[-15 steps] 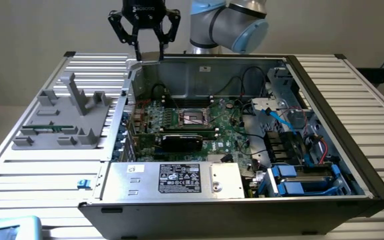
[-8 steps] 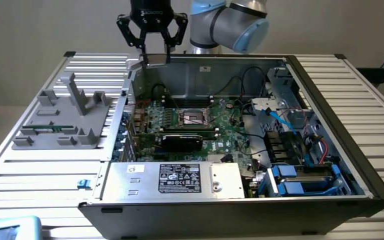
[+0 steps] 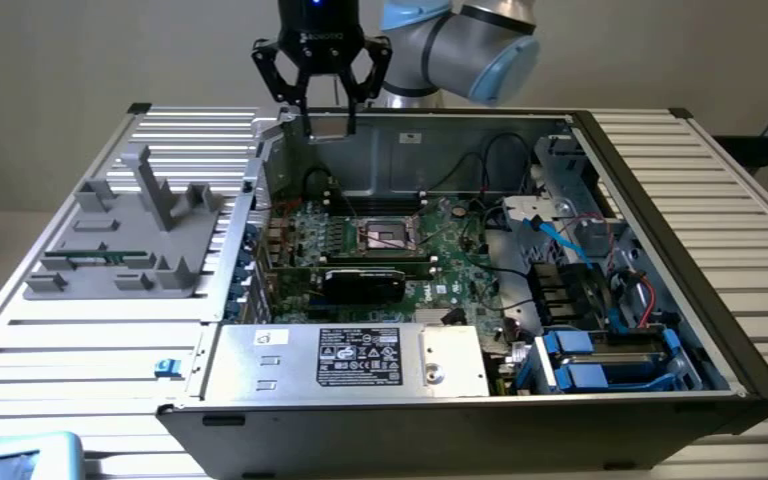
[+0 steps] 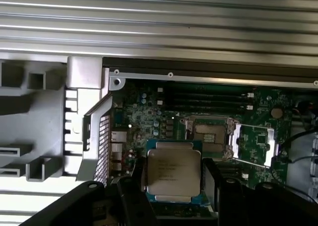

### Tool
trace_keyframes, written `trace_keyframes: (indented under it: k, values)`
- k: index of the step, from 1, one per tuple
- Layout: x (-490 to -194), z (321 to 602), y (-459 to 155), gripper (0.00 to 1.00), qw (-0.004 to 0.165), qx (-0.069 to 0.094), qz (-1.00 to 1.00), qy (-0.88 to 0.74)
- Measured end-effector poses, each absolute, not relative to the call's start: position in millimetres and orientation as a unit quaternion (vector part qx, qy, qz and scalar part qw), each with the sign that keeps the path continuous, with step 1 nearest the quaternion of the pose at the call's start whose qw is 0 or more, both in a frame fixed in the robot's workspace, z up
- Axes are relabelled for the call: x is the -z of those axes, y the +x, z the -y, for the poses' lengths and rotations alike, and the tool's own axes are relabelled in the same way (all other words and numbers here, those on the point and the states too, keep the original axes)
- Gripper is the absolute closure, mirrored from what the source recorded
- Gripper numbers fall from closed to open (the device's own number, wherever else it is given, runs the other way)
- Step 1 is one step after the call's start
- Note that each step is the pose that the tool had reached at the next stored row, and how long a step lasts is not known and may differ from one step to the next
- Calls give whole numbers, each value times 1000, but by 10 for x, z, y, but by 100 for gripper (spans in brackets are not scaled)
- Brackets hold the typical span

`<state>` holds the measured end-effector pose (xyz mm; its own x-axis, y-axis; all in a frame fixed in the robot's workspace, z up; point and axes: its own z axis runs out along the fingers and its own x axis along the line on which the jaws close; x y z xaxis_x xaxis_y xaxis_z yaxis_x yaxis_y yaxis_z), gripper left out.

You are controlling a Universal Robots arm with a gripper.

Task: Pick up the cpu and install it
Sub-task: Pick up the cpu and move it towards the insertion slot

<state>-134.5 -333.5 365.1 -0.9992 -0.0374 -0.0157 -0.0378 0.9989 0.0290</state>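
The cpu is a small flat square chip with a silver-grey top. It hangs in the air over the inside of the open computer case, near its far wall, toward the exterior view's left. My gripper is shut on it, one finger on each side. In the wrist view the cpu sits between the dark fingers, printed face toward the camera. Below lies the green motherboard with the dark square socket, its metal bracket swung open. The socket sits off to one side of the held chip.
A grey plastic fixture with upright posts stands on the slatted table at the exterior view's left. Inside the case are a silver box with a white label, a black card, cables and blue drive bays.
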Motion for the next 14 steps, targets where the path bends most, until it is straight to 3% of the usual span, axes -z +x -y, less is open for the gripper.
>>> trace_keyframes:
  k: [14]
  values:
    - [-3486,3343,-1059,45,8,-16,-1000,-17]
